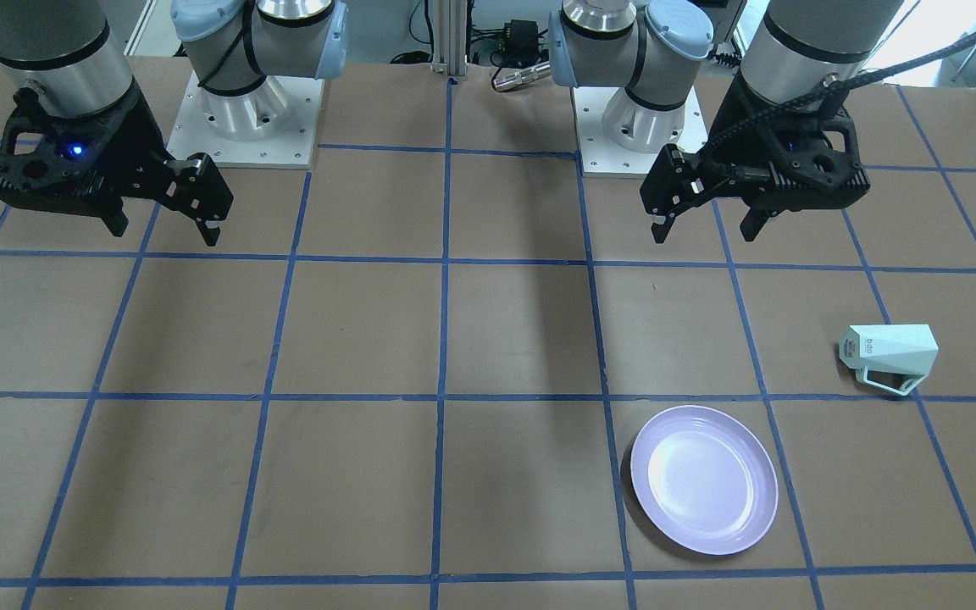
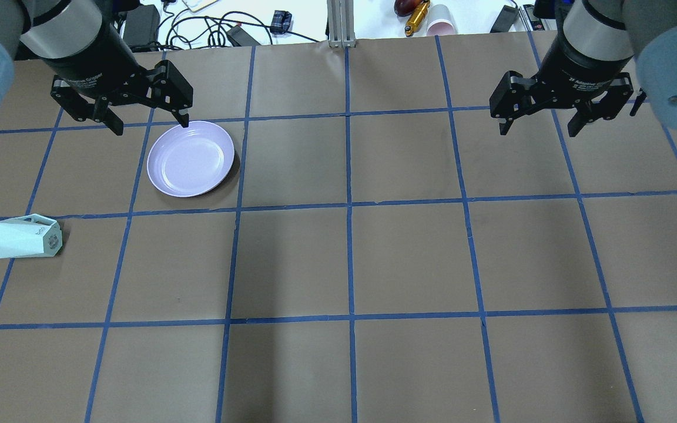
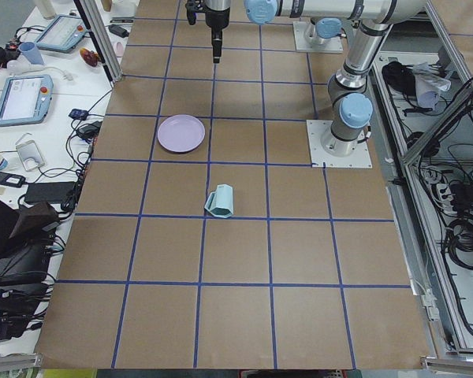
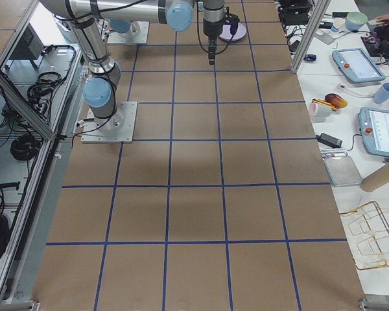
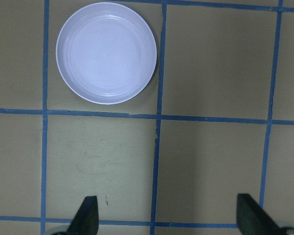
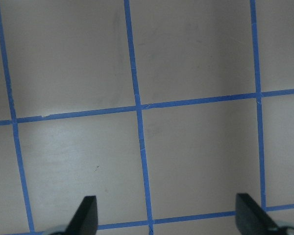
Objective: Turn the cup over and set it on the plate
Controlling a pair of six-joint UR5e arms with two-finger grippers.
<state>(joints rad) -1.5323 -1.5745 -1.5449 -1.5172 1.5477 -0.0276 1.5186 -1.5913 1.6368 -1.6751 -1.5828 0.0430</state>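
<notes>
Left gripper [image 2: 151,126] and right gripper [image 2: 538,133] hang wide open, empty.
We see the cup [image 2: 24,236] lying sideways, apart from the plate [image 2: 190,158].

A counter [image 2: 409,258] covered in brown paper and divided into squares by blue tape is spread beneath both grippers. A plate [image 2: 190,158] is laid flat on it ahead of the left gripper [image 2: 151,126], on the side away from the robot's base. A cup [image 2: 24,237] is laid on its side further out to that gripper's left, apart from the plate, with its labelled base turned inward; both are set well apart from the right gripper [image 2: 537,130].
</notes>
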